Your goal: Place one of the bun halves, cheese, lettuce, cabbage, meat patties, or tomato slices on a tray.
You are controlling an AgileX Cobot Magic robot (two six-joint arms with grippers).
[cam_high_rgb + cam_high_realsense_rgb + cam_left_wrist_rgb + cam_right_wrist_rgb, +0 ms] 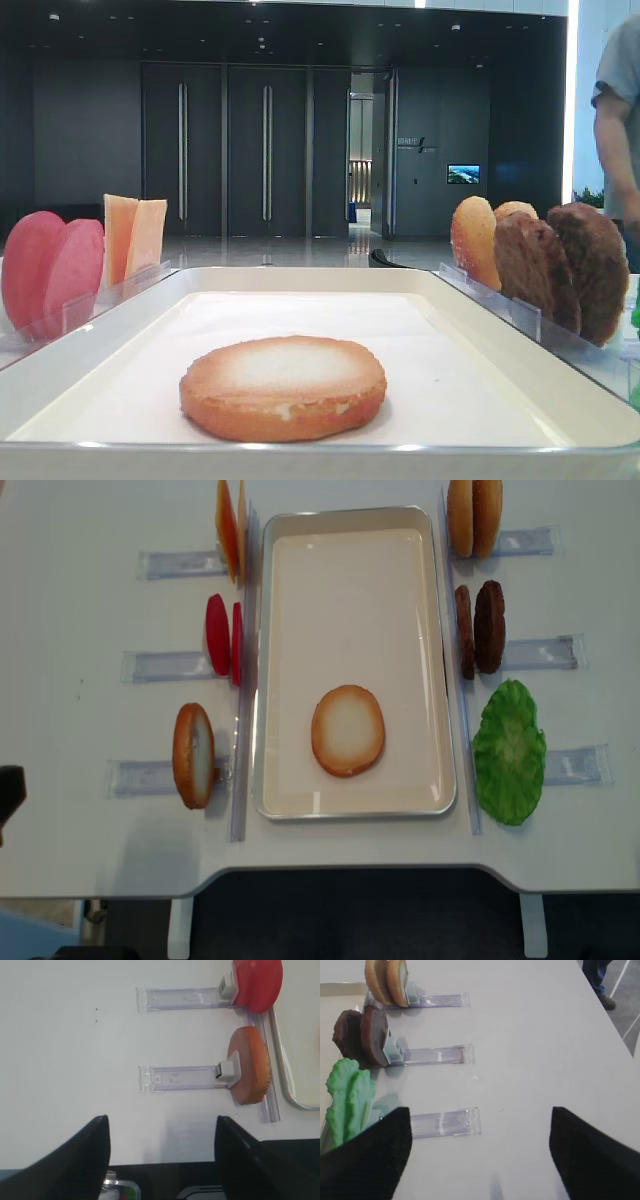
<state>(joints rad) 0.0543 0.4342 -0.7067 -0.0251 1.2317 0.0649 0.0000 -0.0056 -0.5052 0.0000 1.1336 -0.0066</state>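
Left claw (160, 1160) hanging released, empty, jaws spread wide over bare counter (75, 1035). Right claw (480, 1155) likewise gaping, gripping nothing.

One bun half (348, 730) lying flat, pale face up, on tray (350, 520) floor, off to inner side of left claw. Second bun half (249, 1065) standing on edge in clear holder (180, 1079), just ahead of left claw; tomato slices (257, 982) farther ahead.

Risks: upright pieces tipping if claw is nudging holder; thin cheese (230, 530) slipping under pinch; claw clipping tray rim.

Counter white, smooth. Room: dark lobby, tall doors (225, 150).

A golden bun half (347, 730) is lying pale face up on the white tray (350, 590), well apart from both grippers.
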